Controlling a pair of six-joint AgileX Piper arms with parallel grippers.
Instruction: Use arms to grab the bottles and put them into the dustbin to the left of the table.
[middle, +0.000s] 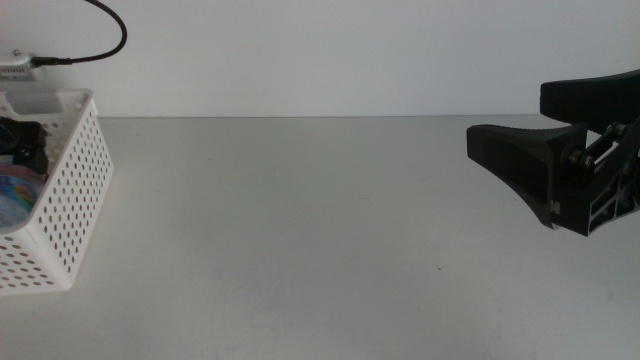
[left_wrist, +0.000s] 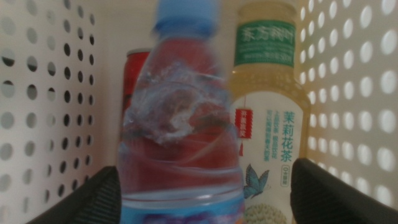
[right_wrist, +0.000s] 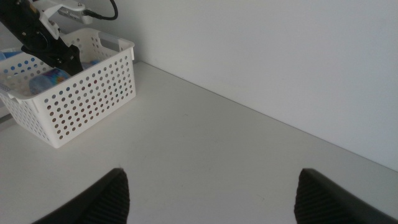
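Inside the dustbin (middle: 70, 200), the left gripper (left_wrist: 205, 186) hung wide open around the water bottle (left_wrist: 183, 124), apparently released beside tea bottle (left_wrist: 267, 112) and can (left_wrist: 134, 81), while the right gripper (right_wrist: 208, 193) waited open, empty.

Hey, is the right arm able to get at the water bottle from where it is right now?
Probably not directly. The water bottle sits inside the dustbin at the table's left, between the left claw jaws, beside the tea bottle and cola can. The right claw hovers open at the far right, with bare table between.

The water bottle (left_wrist: 180, 124) lies between the open left gripper (left_wrist: 202, 193) jaws; cola can (left_wrist: 138, 81) and tea bottle (left_wrist: 268, 118) behind it, inside the dustbin (left_wrist: 43, 106).
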